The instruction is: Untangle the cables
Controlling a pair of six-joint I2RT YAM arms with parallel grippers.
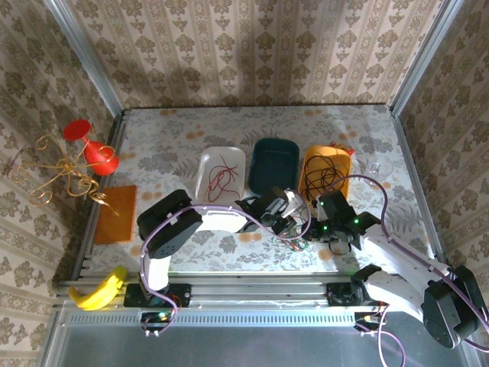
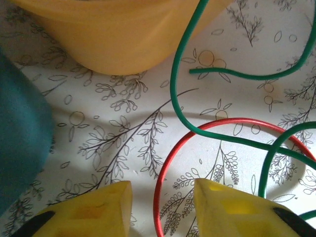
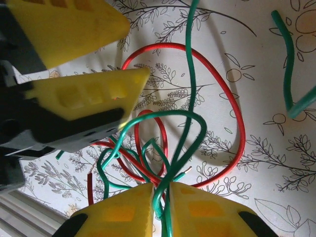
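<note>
From above, the left arm stands up from its base to a bent elbow, then reaches right across the table (image 1: pixel 183 130). This puts the left gripper (image 1: pixel 293 223) low over the near middle. The right arm extends out to the right, folds back, and points the right gripper (image 1: pixel 317 232) in from the other side. The 2 grippers sit just beside each other over the tangled cables (image 1: pixel 299 241). Behind them stand 3 trays: a white tray (image 1: pixel 206 157) with red strands in it, a teal tray (image 1: pixel 275 164), and an orange tray (image 1: pixel 309 162) holding black strands.

On the left wrist camera, the 2 yellow fingers (image 2: pixel 94 212) point down at the table and stand partly apart. The red cable (image 2: pixel 232 121) loops round and runs through the gap between them, with neither pad pressing it. The green cable (image 2: pixel 174 64) crosses over that red loop. The orange tray's wall is ahead and the teal tray is at the left.

On the right wrist camera, the right fingers (image 3: pixel 118 212) are closed almost together, with strands of the green cable squeezed in the slit. Red loops lie ahead on the table, wound through the green. The left gripper's fingers hang at the upper left, just beside the knot.
</note>
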